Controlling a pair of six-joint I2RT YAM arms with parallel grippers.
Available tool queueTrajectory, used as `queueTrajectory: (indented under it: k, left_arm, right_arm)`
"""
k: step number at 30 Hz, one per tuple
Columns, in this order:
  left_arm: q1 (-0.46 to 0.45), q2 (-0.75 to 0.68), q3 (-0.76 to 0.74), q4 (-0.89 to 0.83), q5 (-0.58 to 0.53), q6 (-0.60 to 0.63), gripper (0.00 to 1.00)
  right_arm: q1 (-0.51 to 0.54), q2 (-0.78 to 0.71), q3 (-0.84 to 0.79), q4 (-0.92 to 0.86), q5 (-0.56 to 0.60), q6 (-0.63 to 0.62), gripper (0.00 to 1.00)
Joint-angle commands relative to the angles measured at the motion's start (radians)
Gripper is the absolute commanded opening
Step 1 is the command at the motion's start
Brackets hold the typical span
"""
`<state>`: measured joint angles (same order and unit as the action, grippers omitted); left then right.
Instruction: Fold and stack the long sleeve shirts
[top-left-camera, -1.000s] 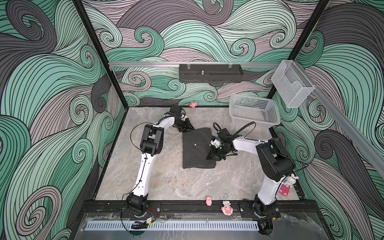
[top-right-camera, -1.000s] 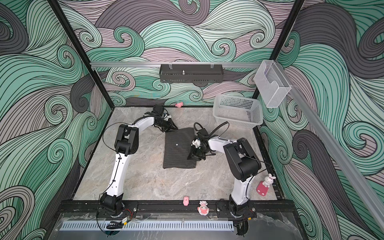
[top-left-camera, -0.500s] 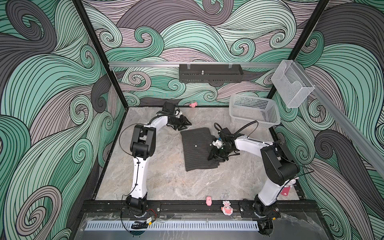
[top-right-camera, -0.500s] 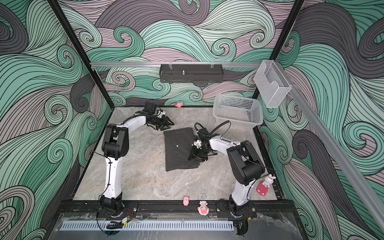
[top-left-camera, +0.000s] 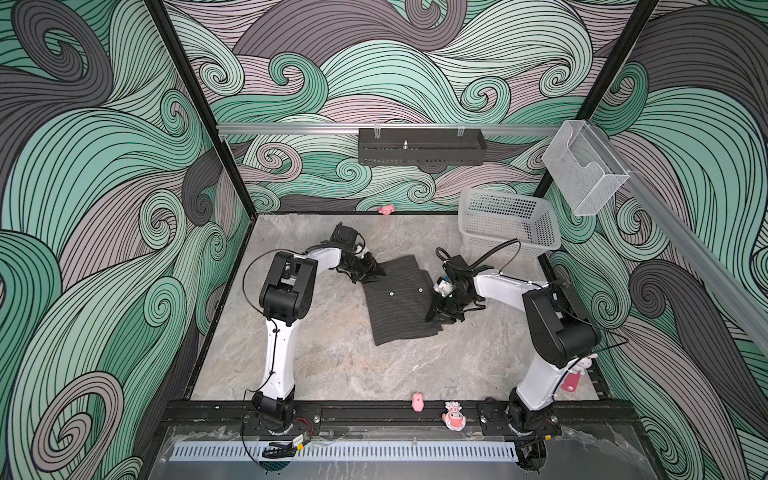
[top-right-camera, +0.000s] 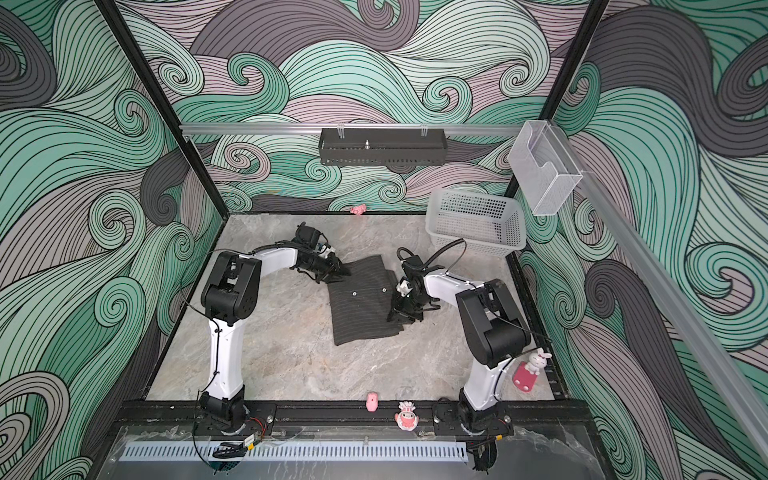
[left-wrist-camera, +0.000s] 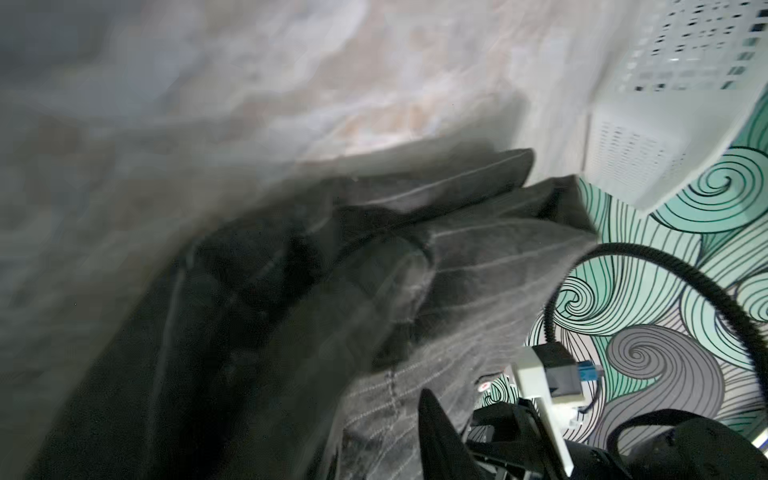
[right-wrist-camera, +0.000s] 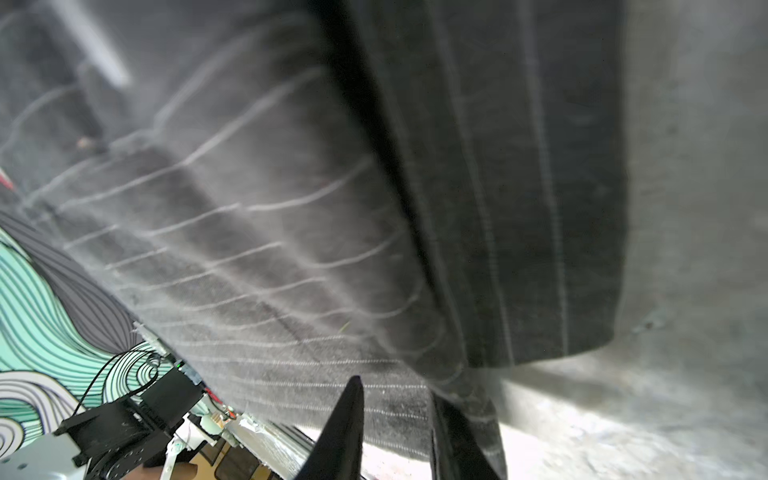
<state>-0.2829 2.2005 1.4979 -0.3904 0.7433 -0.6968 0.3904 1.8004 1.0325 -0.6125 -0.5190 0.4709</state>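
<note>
- At the middle of the table (top-left-camera: 332, 365), the long sleeve shirt (top-left-camera: 399, 303) is laid flat, folded to a rough rectangle and skewed to the table edges.
- The left gripper (top-left-camera: 376, 272) is placed at the shirt's far left corner. Its jaw state cannot be told, as the wrist view is blurred.
- The right gripper (top-left-camera: 436, 318) is set on the shirt's right edge. Its fingers (right-wrist-camera: 345, 428) are narrowly spaced with cloth between them, but a grip cannot be confirmed.
- Bare table is left in front of the shirt. The basket (top-left-camera: 507, 224) is kept apart at the far right corner.
</note>
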Motion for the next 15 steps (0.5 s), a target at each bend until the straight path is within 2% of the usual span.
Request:
queueTrajectory:
  k: [1, 5, 9, 15]
  left_arm:
    - [0.038, -0.025, -0.028, -0.07, -0.131, 0.014, 0.35]
    - [0.084, -0.071, -0.081, -0.11, -0.236, 0.027, 0.35]
    - [0.143, -0.118, -0.112, -0.154, -0.325, 0.052, 0.35]
    - [0.243, -0.162, -0.131, -0.168, -0.349, 0.06, 0.42]
  right_arm:
    - [-0.004, 0.055, 0.036, -0.034, 0.049, -0.023, 0.27]
    - [0.014, 0.131, 0.122, -0.038, 0.046, -0.027, 0.26]
    - [0.058, 0.233, 0.28, -0.06, 0.037, -0.017, 0.26]
    - [0.121, 0.398, 0.55, -0.103, 0.013, 0.008, 0.25]
